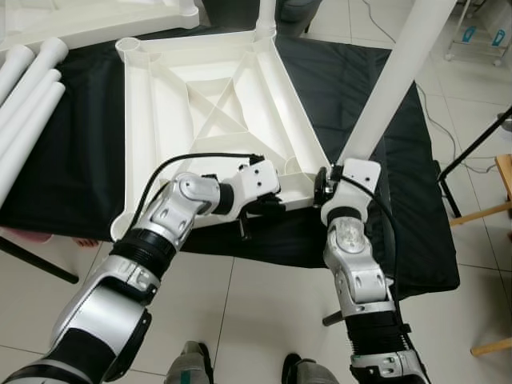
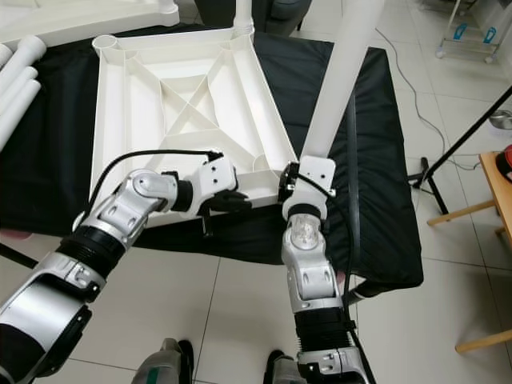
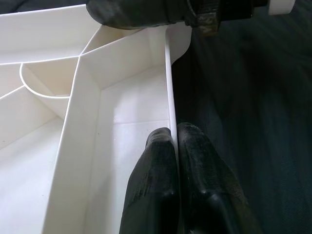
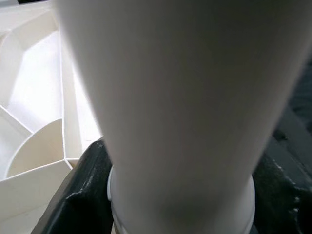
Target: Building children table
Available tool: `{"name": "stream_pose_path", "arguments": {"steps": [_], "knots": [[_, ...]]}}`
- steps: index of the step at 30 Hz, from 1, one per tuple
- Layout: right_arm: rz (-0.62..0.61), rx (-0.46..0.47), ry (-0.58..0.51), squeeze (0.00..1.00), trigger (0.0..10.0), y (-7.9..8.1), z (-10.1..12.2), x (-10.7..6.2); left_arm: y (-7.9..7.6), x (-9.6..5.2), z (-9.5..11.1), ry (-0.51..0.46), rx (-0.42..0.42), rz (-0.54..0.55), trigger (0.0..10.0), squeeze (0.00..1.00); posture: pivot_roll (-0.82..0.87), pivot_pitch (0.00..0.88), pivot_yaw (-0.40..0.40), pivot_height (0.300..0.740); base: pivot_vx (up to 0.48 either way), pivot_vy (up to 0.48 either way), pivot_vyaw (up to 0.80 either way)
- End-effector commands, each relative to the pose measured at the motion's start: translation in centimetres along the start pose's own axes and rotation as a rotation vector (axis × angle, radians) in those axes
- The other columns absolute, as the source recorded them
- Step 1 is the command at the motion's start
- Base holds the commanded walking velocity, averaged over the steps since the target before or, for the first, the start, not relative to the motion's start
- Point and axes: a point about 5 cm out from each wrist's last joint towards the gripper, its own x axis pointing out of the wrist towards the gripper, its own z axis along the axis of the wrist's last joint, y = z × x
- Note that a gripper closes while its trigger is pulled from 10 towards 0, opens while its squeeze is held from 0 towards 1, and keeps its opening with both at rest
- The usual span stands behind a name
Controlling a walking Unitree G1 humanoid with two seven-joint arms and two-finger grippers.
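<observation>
A white plastic tabletop (image 1: 152,120) lies upside down on a black cloth, its ribs facing up. My left gripper (image 1: 268,206) is shut on the tabletop's near rim (image 3: 168,87), one finger on each side of the thin wall, close to the near right corner. My right gripper (image 1: 330,180) is shut on the lower end of a long white table leg (image 1: 392,80), which slants up and away to the right. The leg's foot hangs just at that near right corner socket. In the right wrist view the leg (image 4: 180,97) sits between black fingers (image 4: 83,185).
One leg (image 1: 266,16) stands upright in the tabletop's far right corner. Several spare legs (image 1: 24,104) lie at the left, and another white panel (image 1: 80,20) at the back left. A wooden frame (image 1: 500,192) and a black stand leg (image 1: 472,148) are at the right on the tiled floor.
</observation>
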Motion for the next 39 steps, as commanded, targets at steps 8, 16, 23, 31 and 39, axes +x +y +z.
{"name": "stream_pose_path", "arguments": {"steps": [8,16,23,31,39], "knots": [[0.144,0.018,-0.113,0.00,10.0,0.1,1.8,-0.3,-0.7,0.3,0.5,-0.093,-0.008,-0.037,0.0,0.00,0.15,0.205,-0.005,0.740,0.000,0.000,0.00],[0.360,-0.109,-0.241,0.00,10.0,-0.2,4.4,-0.6,-0.7,0.1,0.4,-0.091,-0.004,-0.045,0.0,0.00,0.15,0.203,-0.003,0.740,0.000,0.000,0.00],[0.612,-0.206,-0.162,0.00,10.0,-2.5,4.7,-0.9,-0.6,-1.7,-0.2,-0.034,0.079,-0.074,0.0,0.00,0.14,0.202,-0.008,0.740,0.000,0.000,0.00],[0.812,-0.155,-0.051,0.00,10.0,-3.4,4.0,-2.0,-0.4,-4.3,-1.1,0.040,0.152,-0.113,0.0,0.00,0.15,0.197,-0.022,0.740,0.000,0.000,0.00],[1.008,-0.184,-0.009,0.00,10.0,-2.7,3.9,-2.8,-1.3,-6.4,-1.9,0.089,0.188,-0.186,0.0,0.00,0.16,0.185,-0.037,0.740,0.000,0.000,0.00]]}}
